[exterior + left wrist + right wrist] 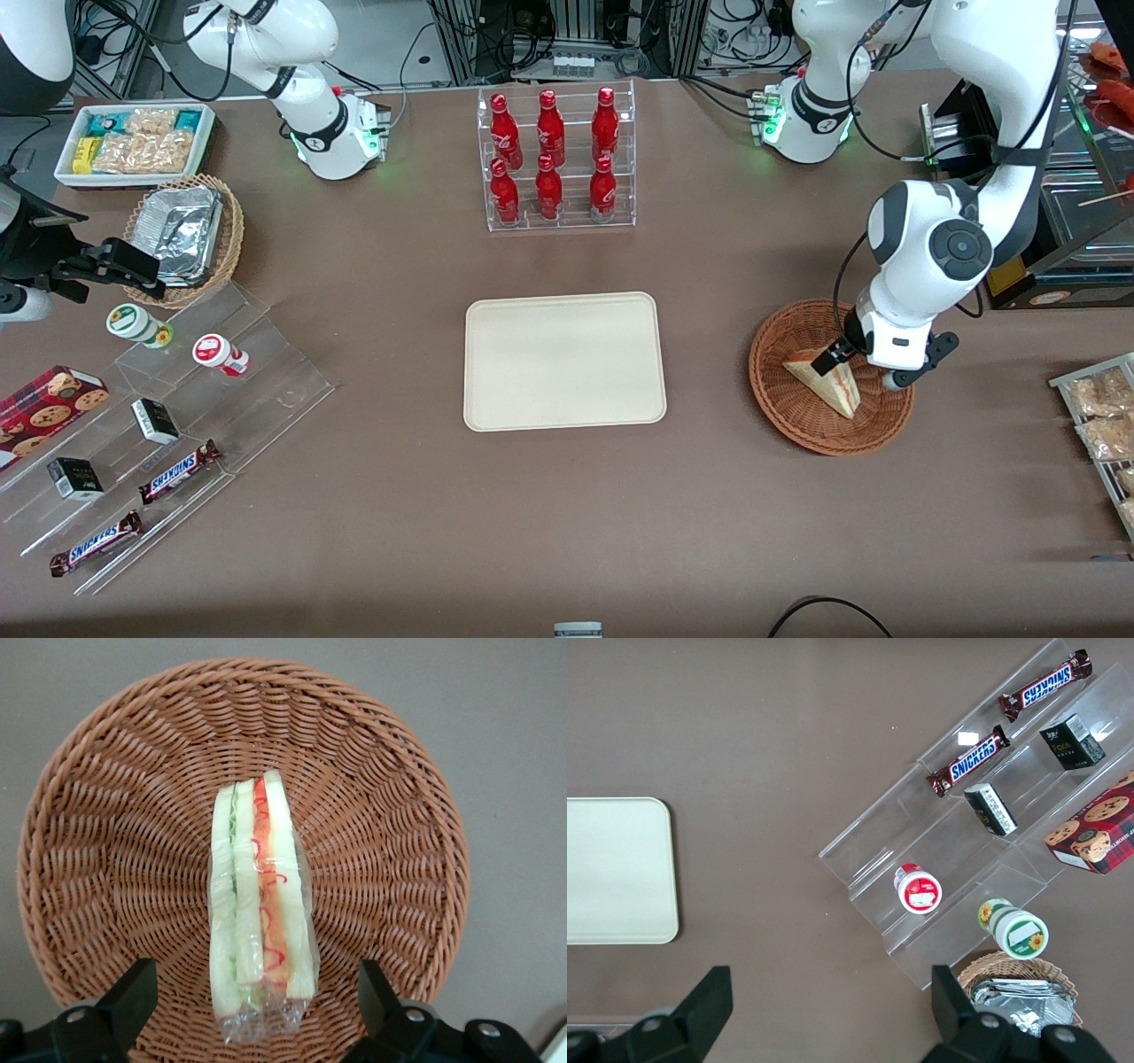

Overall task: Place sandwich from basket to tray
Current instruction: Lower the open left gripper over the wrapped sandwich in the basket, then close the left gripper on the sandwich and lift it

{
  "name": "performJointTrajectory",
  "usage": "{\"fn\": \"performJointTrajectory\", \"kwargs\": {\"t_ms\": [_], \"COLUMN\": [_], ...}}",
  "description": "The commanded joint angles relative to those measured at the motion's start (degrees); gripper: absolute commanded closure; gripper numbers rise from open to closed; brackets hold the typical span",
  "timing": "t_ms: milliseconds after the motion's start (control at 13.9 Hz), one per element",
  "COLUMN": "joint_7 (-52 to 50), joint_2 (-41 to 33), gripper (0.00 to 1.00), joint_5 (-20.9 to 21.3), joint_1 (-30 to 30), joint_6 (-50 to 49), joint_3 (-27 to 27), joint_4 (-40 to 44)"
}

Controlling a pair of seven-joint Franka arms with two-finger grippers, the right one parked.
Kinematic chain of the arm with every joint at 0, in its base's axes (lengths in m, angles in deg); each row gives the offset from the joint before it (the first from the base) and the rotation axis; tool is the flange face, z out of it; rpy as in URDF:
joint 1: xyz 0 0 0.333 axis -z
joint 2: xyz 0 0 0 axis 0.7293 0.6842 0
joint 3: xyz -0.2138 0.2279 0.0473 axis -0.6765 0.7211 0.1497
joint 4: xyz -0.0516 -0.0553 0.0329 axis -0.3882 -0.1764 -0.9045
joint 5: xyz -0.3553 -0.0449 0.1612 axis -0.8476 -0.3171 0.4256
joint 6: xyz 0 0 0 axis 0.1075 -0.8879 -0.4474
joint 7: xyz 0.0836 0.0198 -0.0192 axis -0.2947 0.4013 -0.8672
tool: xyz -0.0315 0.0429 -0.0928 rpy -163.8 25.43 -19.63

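The sandwich (pixel 828 381) is a wrapped wedge lying in the reddish-brown wicker basket (pixel 780 399), toward the working arm's end of the table. My gripper (pixel 858 372) is well above the basket and open, its fingers above the sandwich without touching it. In the left wrist view the sandwich (pixel 257 904) shows pale bread with green and red-orange layers, its wrap crumpled at the end nearest the fingers of my gripper (pixel 252 992), with the basket (pixel 106 815) round it. The cream tray (pixel 564 361) lies bare at the table's middle and also shows in the right wrist view (pixel 616 868).
A clear rack of red bottles (pixel 558 159) stands farther from the front camera than the tray. Toward the parked arm's end are a stepped acrylic shelf with snacks (pixel 177 416), a tan basket with foil containers (pixel 182 235) and a white bin (pixel 133 142). Bagged snacks (pixel 1103 416) lie beside the basket.
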Motion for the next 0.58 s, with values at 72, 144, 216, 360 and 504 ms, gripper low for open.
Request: {"fn": "performJointTrajectory", "kwargs": {"t_ms": [72, 144, 216, 360, 504], "joint_7": [-1.76, -1.76, -1.76, -1.76, -1.68], "joint_2": [1.68, 2.38, 2.99, 3.79, 4.49], "gripper": [0.00, 0.00, 0.00, 0.03, 0.43], "joint_5": [1.10, 1.10, 1.10, 1.10, 1.10], "joint_1": [-0.08, -0.08, -0.08, -0.08, -0.26], "joint_6": [2.60, 2.69, 3.21, 3.83, 3.92], "joint_3": [-0.09, -0.09, -0.09, -0.09, -0.09], "joint_4": [-0.84, -0.84, -0.84, -0.84, -0.75]}}
